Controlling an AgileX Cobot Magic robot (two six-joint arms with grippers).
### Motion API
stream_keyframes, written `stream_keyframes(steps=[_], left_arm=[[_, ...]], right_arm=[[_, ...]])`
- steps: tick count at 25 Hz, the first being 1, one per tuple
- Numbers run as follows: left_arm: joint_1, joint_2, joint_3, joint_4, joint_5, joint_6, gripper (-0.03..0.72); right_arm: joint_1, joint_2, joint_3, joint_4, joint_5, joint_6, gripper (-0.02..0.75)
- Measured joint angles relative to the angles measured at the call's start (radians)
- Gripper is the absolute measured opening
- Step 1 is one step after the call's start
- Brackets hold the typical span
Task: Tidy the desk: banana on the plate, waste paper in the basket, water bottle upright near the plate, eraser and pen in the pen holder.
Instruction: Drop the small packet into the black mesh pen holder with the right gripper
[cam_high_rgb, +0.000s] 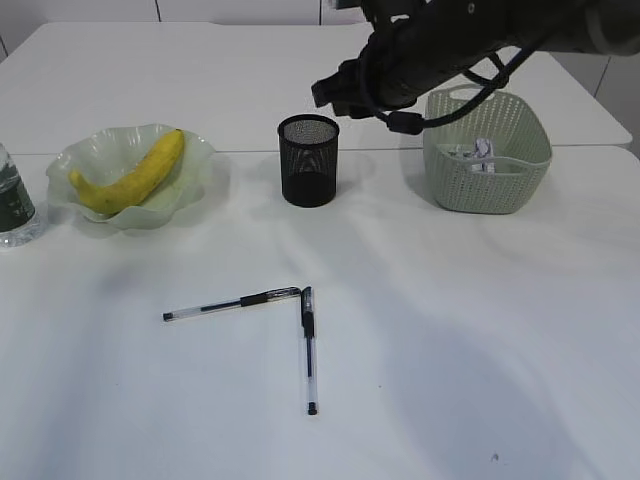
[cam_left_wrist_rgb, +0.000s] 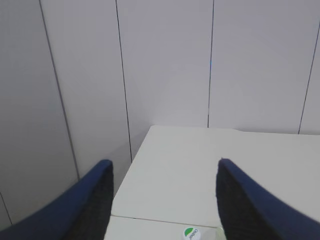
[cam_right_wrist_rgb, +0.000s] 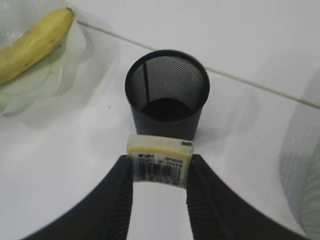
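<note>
My right gripper (cam_right_wrist_rgb: 160, 172) is shut on the cream-yellow eraser (cam_right_wrist_rgb: 160, 159), just short of the black mesh pen holder (cam_right_wrist_rgb: 167, 92) and above its rim. In the exterior view the right gripper (cam_high_rgb: 335, 95) hangs over the pen holder (cam_high_rgb: 309, 160). The banana (cam_high_rgb: 130, 175) lies on the green plate (cam_high_rgb: 70, 160). The water bottle (cam_high_rgb: 12, 205) stands upright left of the plate. My left gripper (cam_left_wrist_rgb: 163, 162) is open, with the bottle's white cap (cam_left_wrist_rgb: 191, 233) below it. Crumpled waste paper (cam_high_rgb: 478, 155) lies in the basket (cam_high_rgb: 487, 190). Two pens (cam_high_rgb: 232, 303) (cam_high_rgb: 308, 350) lie on the desk (cam_high_rgb: 480, 350).
The two pens meet at their tips in an L shape at mid-desk. A seam runs across the desk behind the plate and pen holder. A grey panelled wall (cam_left_wrist_rgb: 165, 60) stands beyond the desk's far left corner.
</note>
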Motion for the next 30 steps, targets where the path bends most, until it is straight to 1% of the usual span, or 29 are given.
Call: stream_keyframes(steps=[5,8,17,23,30], left_arm=[[0.0,0.0,0.0,0.0,0.0,0.0,0.451],[0.0,0.0,0.0,0.0,0.0,0.0,0.45],[0.0,0.0,0.0,0.0,0.017,0.0,0.451],[0.0,0.0,0.0,0.0,0.017,0.0,0.45],[0.0,0.0,0.0,0.003,0.017,0.0,0.45]], right_arm=[[-0.02,0.022,-0.012,0.003,-0.092,0.0,0.253],[-0.022,0.06,-0.03,0.006,-0.122,0.0,0.253],[-0.022,0.185,-0.146,0.008,-0.247,0.0,0.253],[-0.03,0.248,-0.208,0.011,-0.28,0.001,0.253],[-0.047,0.301,-0.242,0.034,-0.309,0.001,0.253]])
